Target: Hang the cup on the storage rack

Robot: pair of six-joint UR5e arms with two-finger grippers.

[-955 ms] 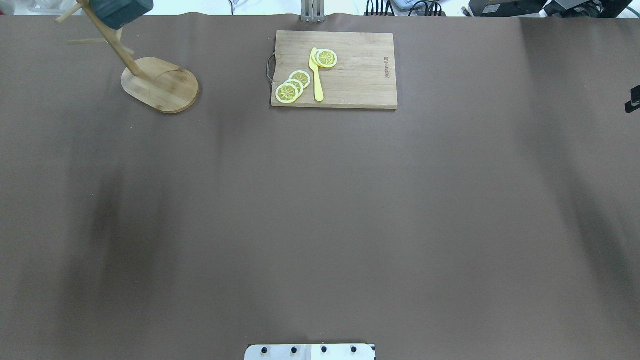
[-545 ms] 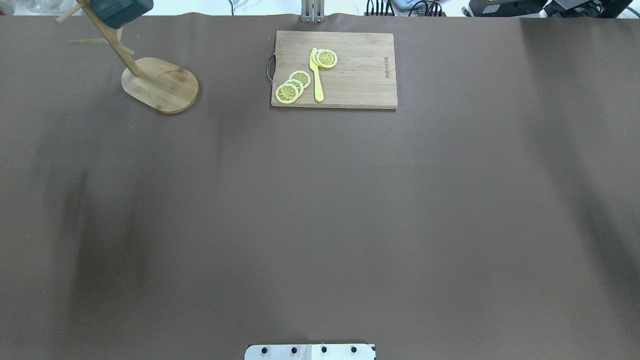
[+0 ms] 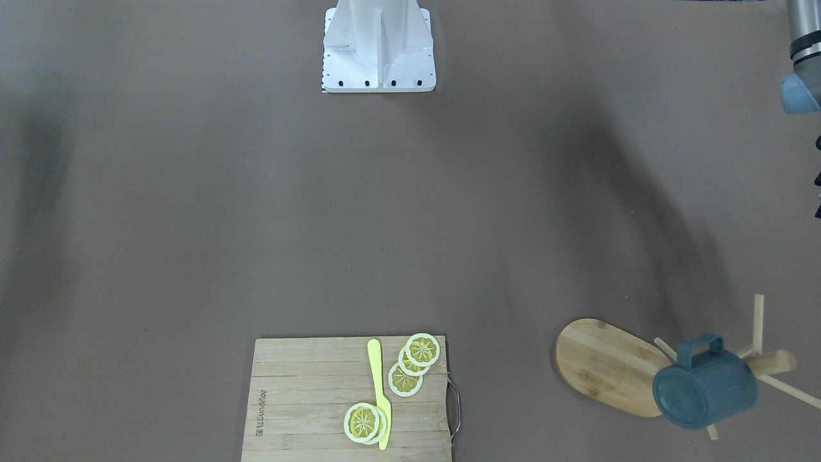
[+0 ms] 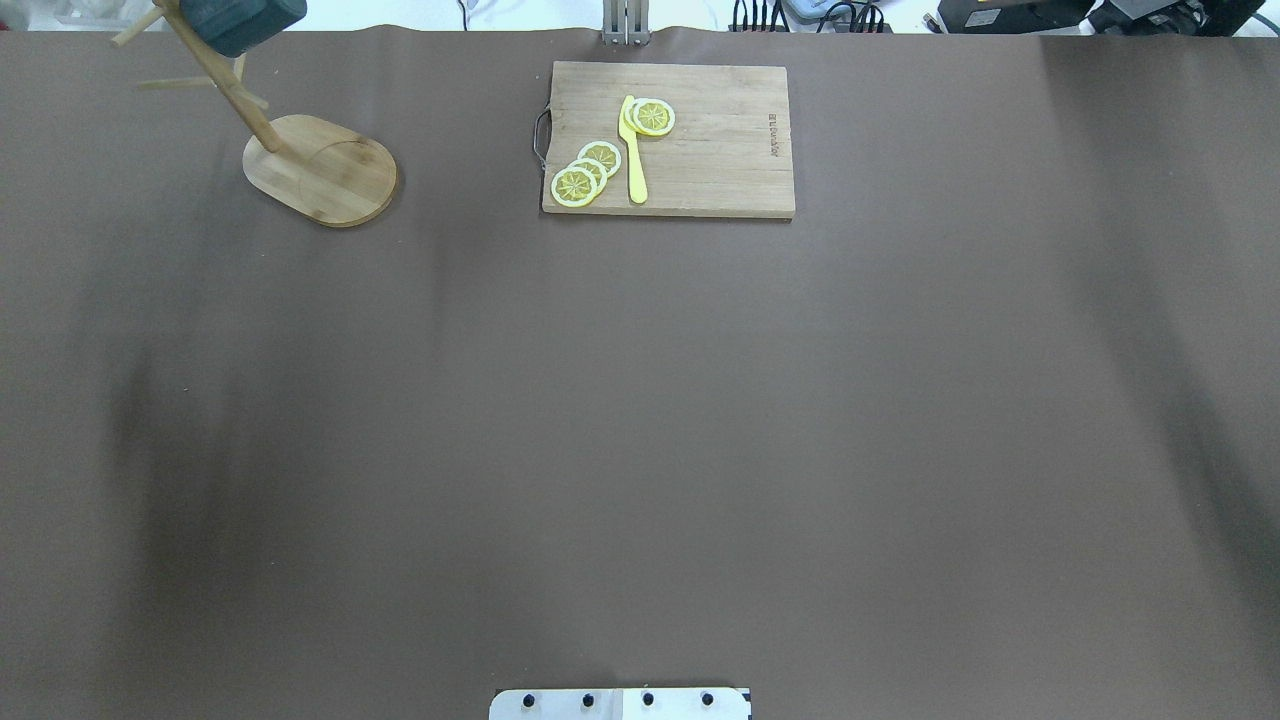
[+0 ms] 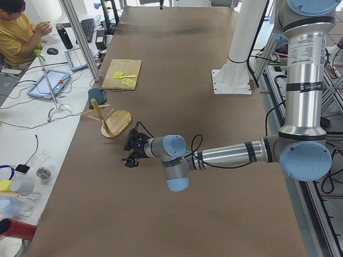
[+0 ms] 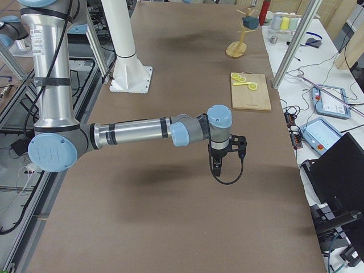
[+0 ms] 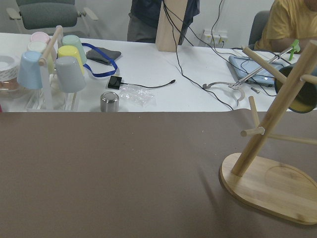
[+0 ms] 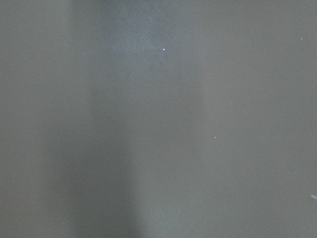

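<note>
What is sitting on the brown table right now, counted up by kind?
cup: 1
storage rack: 1
cutting board: 1
lemon slices: 5
yellow knife: 1
Total: 9

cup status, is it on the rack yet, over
Left gripper, right gripper: both away from storage rack, both open. Cup hangs on it, nothing holding it. Cutting board stands apart.
</note>
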